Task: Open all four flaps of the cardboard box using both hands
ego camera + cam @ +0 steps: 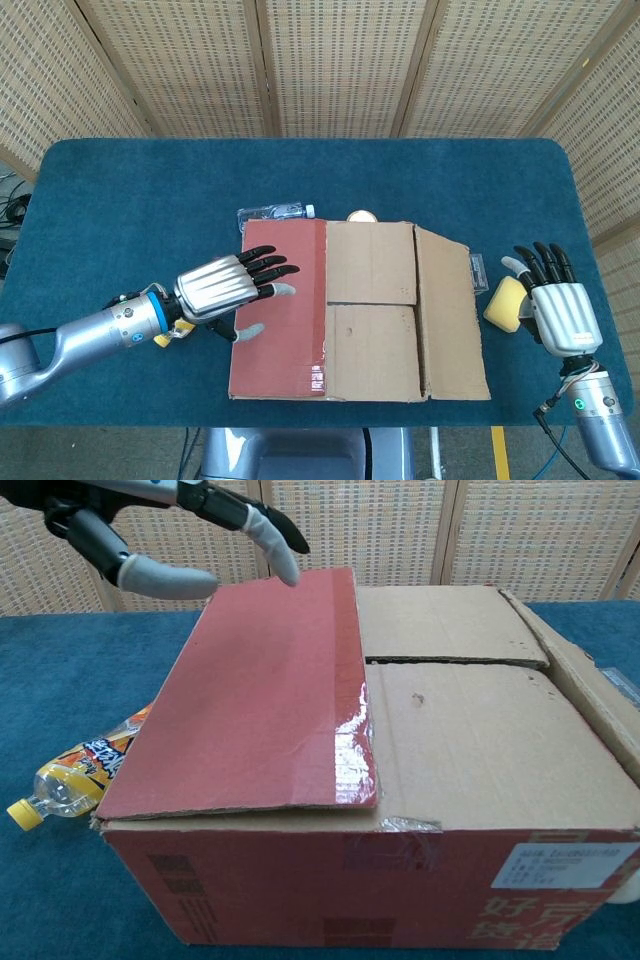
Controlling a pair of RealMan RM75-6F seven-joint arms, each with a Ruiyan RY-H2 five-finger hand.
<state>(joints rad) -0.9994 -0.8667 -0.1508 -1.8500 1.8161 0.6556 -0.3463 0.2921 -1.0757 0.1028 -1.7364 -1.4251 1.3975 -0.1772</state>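
Left robot hand: my left robot hand [228,288] hangs over the red flap [280,305], fingers spread and holding nothing; from the chest view its fingertips [270,535] look clear of the cardboard, though I cannot tell if any of them touch.
Right robot hand: my right robot hand [560,312] sits off to the right of the box, fingers apart and empty, just beside the yellow sponge [504,303].
Cardboard box: the cardboard box [400,880] stands mid-bench on the blue bench [120,190], with three of its four flaps down; the red flap lies on top at the left, the right flap [450,315] folded open past the box's right edge, and the two brown flaps [370,310] closed between them.
Step in hand: I judge this as the reach for the red flap; only the right flap is open so far.
Next move: I would need to get fingertips under the red flap's free inner edge [365,730] and swing it out to the left.
In the way, near: the orange drink bottle [70,775] lies just beside the box's left wall, where that flap would fall.
Further off: a clear bottle [272,212] and a small round object [361,215] lie behind the box; a small clear item [478,272] sits at its right.
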